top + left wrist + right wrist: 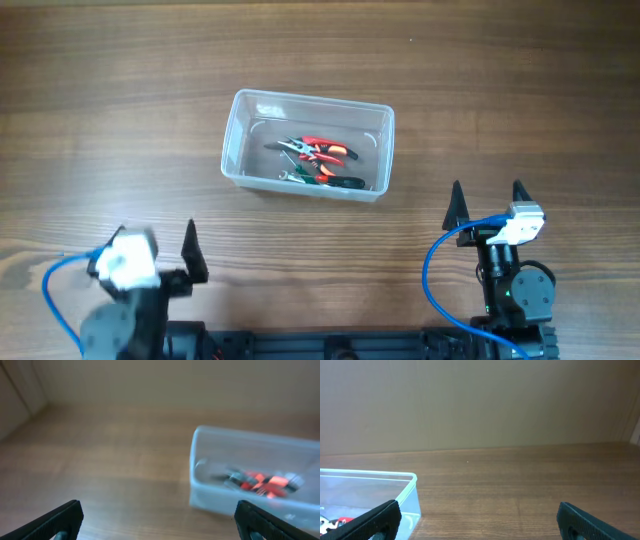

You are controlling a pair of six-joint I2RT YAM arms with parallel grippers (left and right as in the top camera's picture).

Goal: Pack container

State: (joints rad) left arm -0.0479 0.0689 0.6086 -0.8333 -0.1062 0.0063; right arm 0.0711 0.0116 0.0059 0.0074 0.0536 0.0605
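The clear plastic container (240, 150) stands at the table's middle, holding red-handled pliers (322, 151) and a green-and-black handled tool (322, 178). It also shows blurred in the left wrist view (210, 475) and at the left edge of the right wrist view (405, 487). My left gripper (160, 240) is open and empty at the front left, well short of the container; its view (157, 520) is motion-blurred. My right gripper (487, 200) is open and empty at the front right, right of the container, as its own view (477, 520) shows.
A plain wooden table (100, 100) lies all around the container. Blue cables (432, 265) loop beside both arm bases at the front edge. A beige wall (480, 405) stands behind the table.
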